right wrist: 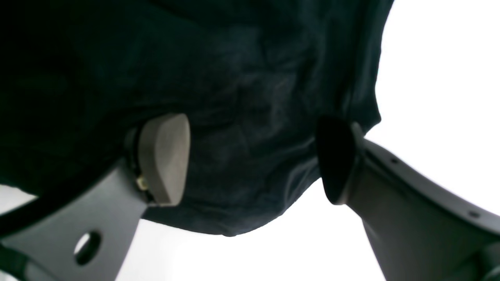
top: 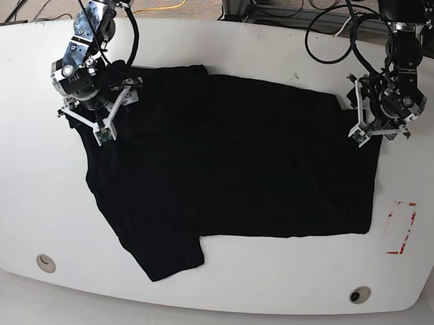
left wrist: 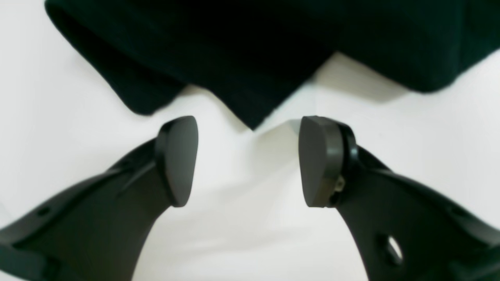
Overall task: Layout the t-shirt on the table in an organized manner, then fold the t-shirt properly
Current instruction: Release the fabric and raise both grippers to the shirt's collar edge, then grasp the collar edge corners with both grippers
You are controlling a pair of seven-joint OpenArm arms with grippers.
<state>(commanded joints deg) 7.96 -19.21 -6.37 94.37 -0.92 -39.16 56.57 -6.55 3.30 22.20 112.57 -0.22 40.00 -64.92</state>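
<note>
Both grippers hang with pads parted and nothing between them, over opposite ends of the t-shirt [top: 231, 170], which lies spread across the middle of the table [top: 269, 294].

Only the base view shows the whole layout: the shirt wrinkled, one sleeve reaching toward the lower centre, a red tape mark [top: 401, 228] at the lower right. The left wrist view shows the left gripper [left wrist: 248, 160] over bare white table, a pointed corner of cloth just beyond its tips. The right wrist view shows the right gripper [right wrist: 253, 159] with dark fabric filling part of the frame behind its fingers.
</note>
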